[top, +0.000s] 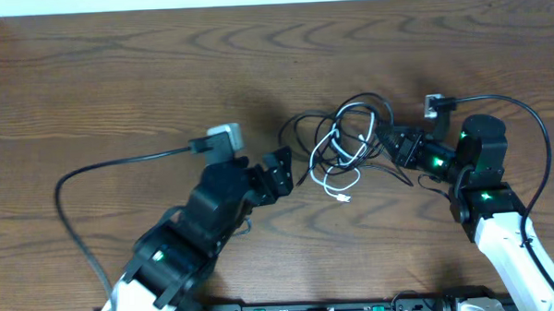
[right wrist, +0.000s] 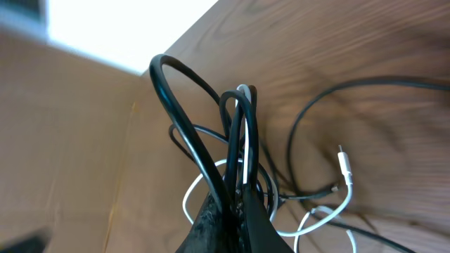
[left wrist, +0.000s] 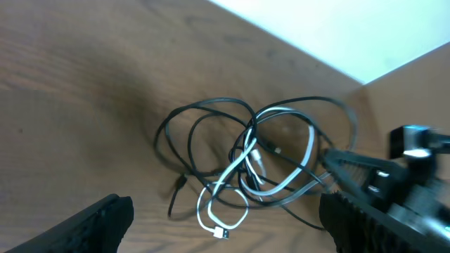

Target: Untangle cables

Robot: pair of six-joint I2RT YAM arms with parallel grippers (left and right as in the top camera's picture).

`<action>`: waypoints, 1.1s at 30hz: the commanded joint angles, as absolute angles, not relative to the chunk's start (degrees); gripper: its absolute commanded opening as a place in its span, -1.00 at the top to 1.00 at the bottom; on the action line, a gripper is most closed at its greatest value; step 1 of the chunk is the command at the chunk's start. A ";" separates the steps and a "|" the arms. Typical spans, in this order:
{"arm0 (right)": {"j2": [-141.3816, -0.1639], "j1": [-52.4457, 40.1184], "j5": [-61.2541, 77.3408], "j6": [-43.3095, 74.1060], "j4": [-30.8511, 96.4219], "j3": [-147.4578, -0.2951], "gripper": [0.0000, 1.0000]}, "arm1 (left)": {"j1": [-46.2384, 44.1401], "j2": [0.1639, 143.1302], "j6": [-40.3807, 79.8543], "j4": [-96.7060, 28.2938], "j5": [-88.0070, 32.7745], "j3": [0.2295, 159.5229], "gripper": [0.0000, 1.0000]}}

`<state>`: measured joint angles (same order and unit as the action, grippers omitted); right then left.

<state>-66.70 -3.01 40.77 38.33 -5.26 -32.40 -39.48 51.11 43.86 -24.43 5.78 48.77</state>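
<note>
1. The cables (top: 344, 142) lie in a messy pile near the middle of the counter (top: 117, 78).
2. The left gripper (top: 279, 171) is wide open beside them.
3. The right gripper (top: 397, 145) pinches some black ones.

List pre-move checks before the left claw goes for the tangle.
1. Left claw open, empty: ok.
2. Right claw shut on black cables: ok.
3. White cord outside that grip: cannot tell.
4. Loops separated: not ok, they cross.
5. White plug lying free on table: ok.
</note>
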 commanded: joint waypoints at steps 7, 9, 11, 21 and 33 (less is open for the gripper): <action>-66.65 -3.40 53.21 25.76 -6.13 -32.67 0.98 | -39.31 61.63 43.16 -23.14 2.96 49.19 -0.82; -66.65 -3.42 56.10 23.33 -6.83 -32.67 0.98 | -39.31 62.76 43.11 -21.76 2.00 49.19 -0.82; -66.65 -3.42 58.26 20.95 -7.09 -32.67 0.98 | -39.31 63.79 40.21 -19.40 -0.99 49.19 -0.82; -66.65 -3.42 64.53 21.43 -7.07 -32.67 0.98 | -39.31 70.65 25.47 -15.20 -6.94 49.19 -0.72; -66.65 -3.44 77.97 29.43 -6.85 -32.67 0.98 | -39.31 78.78 25.54 -6.26 0.27 49.19 0.17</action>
